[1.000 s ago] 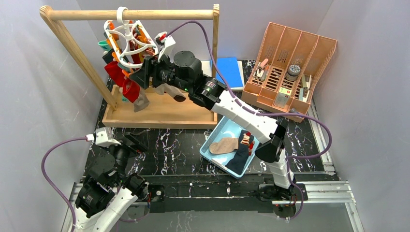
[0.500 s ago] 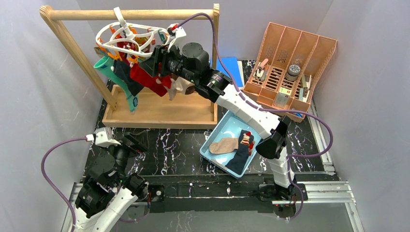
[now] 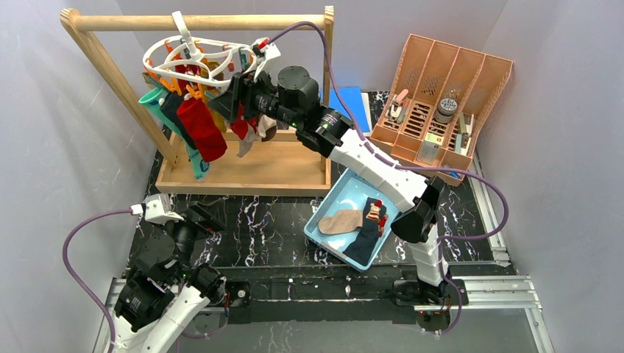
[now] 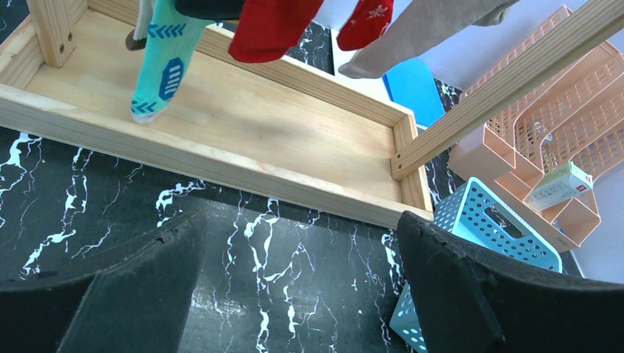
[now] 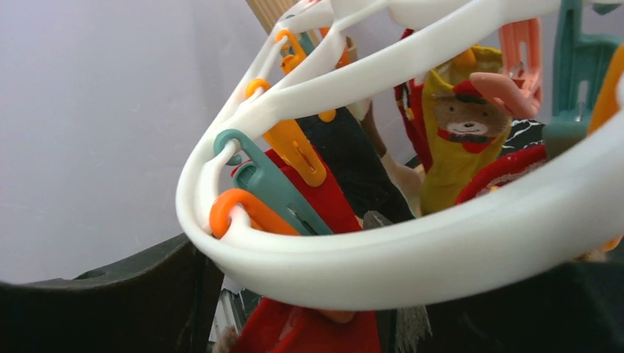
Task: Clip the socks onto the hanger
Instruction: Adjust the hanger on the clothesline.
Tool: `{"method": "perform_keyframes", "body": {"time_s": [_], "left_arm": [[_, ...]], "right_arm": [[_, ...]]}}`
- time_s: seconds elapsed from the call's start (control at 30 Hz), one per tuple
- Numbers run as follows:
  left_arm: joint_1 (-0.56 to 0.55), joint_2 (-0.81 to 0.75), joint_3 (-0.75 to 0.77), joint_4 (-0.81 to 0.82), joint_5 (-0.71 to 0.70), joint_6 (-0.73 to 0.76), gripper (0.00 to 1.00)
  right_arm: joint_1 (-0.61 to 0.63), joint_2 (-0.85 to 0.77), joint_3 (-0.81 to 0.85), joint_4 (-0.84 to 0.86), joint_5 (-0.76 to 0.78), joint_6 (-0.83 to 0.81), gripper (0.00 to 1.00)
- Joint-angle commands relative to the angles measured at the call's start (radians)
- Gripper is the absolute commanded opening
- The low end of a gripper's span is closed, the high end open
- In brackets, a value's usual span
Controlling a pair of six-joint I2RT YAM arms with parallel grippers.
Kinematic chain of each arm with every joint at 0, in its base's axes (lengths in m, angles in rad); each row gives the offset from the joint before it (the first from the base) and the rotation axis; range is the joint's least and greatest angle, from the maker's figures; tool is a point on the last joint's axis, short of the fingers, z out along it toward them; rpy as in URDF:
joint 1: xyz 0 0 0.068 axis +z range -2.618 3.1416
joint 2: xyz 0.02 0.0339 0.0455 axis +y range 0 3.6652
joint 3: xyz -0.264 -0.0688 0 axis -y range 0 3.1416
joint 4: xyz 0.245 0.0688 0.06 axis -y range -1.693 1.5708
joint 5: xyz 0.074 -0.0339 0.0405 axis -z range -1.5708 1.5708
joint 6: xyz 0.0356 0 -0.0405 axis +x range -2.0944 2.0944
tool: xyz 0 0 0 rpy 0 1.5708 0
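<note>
The white ring hanger [image 3: 193,54] hangs by its hook from the wooden rail, lifted nearly level. Teal [image 3: 156,103], navy [image 3: 171,109], red [image 3: 200,129] and beige [image 3: 252,134] socks dangle from its clips. My right gripper [image 3: 232,92] is at the ring's right rim. In the right wrist view the ring [image 5: 412,250] lies across the open jaws, with a red sock [image 5: 309,331] and an orange clip between them; a mustard bear sock [image 5: 460,140] hangs behind. Tan [image 3: 341,220], navy [image 3: 364,239] and red patterned [image 3: 377,213] socks lie in the blue tray [image 3: 332,198]. My left gripper [image 3: 195,220] [image 4: 302,294] is open and empty, well above the table.
The wooden rail frame [image 3: 243,173] stands at the back left, its base tray [image 4: 257,125] under the hanging socks. An orange desk organiser [image 3: 441,103] with small items stands at the back right. A blue flat item [image 3: 349,103] lies behind the right arm.
My right gripper moved slightly right, and the hanger swung from steeply tilted to nearly level. The hanging socks swung with it. The left arm has not moved.
</note>
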Motion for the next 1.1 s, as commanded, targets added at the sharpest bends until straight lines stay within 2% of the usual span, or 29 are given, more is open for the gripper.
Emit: {"method": "perform_keyframes", "body": {"time_s": [0.0,0.13,0.4,0.5,0.63,0.77,0.9,1.07], "left_arm": [[-0.004,0.004,-0.012,0.006,-0.013,-0.001,0.98],[-0.004,0.013,-0.012,0.007,-0.009,0.002,0.98],[-0.004,0.011,-0.010,0.006,-0.008,0.003,0.98],[-0.004,0.005,-0.012,0.006,-0.010,0.002,0.99],[-0.004,0.009,-0.009,0.005,-0.008,0.002,0.98],[-0.004,-0.012,-0.011,0.006,-0.016,-0.001,0.98],[-0.004,-0.018,-0.013,0.008,-0.009,0.002,0.99],[-0.004,-0.021,-0.013,0.008,-0.008,0.002,0.98]], "right_arm": [[0.050,-0.081,0.002,0.083,-0.020,-0.069,0.74],[0.094,-0.080,0.022,0.083,-0.004,-0.122,0.74],[0.102,-0.068,0.023,0.101,0.023,-0.109,0.73],[0.103,-0.087,-0.014,0.118,0.084,-0.113,0.73],[0.078,-0.142,-0.110,0.126,0.262,-0.107,0.76],[0.044,-0.134,-0.086,0.078,0.307,-0.090,0.79],[0.043,-0.154,-0.095,0.041,0.293,-0.108,0.85],[0.042,-0.169,-0.099,0.002,0.270,-0.112,0.88]]}}
